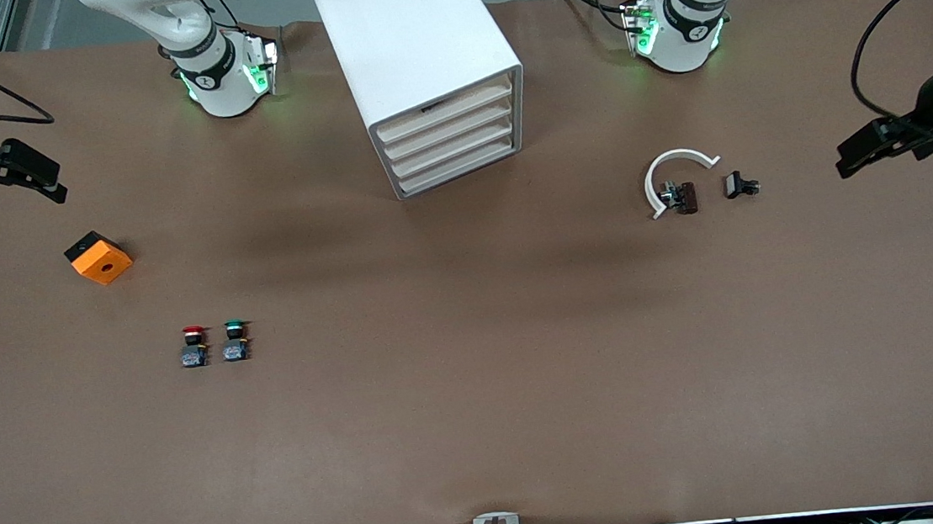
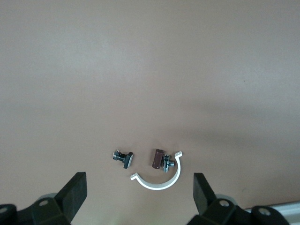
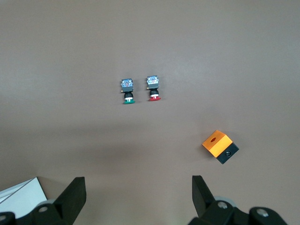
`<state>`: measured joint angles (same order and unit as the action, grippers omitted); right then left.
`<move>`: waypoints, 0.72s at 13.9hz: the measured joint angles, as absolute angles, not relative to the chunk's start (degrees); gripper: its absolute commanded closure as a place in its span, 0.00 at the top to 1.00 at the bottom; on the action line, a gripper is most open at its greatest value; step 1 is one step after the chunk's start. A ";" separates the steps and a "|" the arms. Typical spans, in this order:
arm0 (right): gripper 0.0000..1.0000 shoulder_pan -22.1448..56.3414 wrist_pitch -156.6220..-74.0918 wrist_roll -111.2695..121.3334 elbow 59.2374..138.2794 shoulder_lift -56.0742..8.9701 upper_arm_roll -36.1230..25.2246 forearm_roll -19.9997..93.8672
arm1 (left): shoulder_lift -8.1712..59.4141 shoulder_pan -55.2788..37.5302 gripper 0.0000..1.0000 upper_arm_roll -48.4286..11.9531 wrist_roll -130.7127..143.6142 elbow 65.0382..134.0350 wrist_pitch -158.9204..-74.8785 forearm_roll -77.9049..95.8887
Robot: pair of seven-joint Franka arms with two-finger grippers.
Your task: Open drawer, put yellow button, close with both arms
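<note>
The drawer (image 1: 445,112) sits shut mid-table, well apart from both hands. The left gripper (image 1: 850,159) and right gripper (image 1: 46,182) hang wide open over their own table ends.

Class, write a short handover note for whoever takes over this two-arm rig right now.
Left gripper: open, empty, over the table's left-arm end.
Right gripper: open, empty, over the right-arm end.
Top cream-fronted drawer of the white boxy cabinet: shut.
Yellow-capped button: not in view; only the red-capped push-button and green-capped push-button show.
Done or left: cannot tell; check that drawer.
</note>
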<state>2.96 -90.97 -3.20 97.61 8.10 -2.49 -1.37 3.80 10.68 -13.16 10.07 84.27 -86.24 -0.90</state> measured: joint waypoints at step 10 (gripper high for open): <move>1.00 2.89 -91.06 -3.19 93.91 8.10 -2.86 -1.37 | -6.73 7.25 1.00 -10.31 4.75 93.60 -84.71 0.09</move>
